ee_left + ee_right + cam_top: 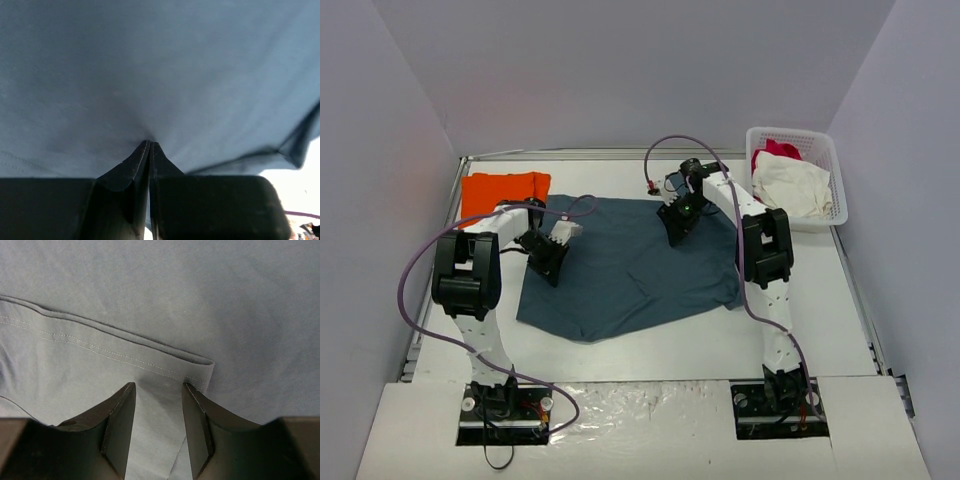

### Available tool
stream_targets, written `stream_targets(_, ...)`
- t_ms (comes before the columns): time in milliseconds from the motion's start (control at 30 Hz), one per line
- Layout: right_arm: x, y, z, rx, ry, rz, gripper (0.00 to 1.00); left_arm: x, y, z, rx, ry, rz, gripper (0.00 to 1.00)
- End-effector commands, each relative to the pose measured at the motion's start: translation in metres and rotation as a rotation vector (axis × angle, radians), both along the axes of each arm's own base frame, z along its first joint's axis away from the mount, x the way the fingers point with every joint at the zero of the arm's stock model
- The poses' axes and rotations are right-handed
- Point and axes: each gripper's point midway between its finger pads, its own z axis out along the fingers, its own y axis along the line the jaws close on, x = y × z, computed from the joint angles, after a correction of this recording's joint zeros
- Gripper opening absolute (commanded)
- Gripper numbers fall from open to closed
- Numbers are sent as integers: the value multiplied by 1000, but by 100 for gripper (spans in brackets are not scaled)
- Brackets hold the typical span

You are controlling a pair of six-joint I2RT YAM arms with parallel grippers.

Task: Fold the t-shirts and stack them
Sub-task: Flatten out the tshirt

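The slate-blue t-shirt (pixel 630 275) is clamped at 9 o'clock by the left gripper (pixel 150 146), seemingly for folding; the right gripper (pixel 159 405) is held parted over the 1 o'clock hem.

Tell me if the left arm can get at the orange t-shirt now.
Probably, once freed: the orange t-shirt lies uncovered close beside it, but the left hand is shut on the blue t-shirt.

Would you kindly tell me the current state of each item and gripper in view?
slate-blue t-shirt: spread out on the table, not yet folded.
orange t-shirt: folded, lying at the far left corner.
left gripper: shut, pinching the slate-blue t-shirt.
right gripper: open, jaws apart over a hem.
basket: holding a crumpled white garment and red-pink garment.
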Motion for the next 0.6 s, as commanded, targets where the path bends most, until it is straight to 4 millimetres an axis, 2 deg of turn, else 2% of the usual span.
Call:
stream_targets(0,7,-17,22,-27,-52,-11,39,10,11,-3,71,3,53,2)
stream_targets(300,16,-22,30,-19,-77,-29,40,-8,15,-23,94,57,63,2)
stream_targets(567,8,-21,14,-26,-34,-22,38,-11,14,-27,81,79,65,2)
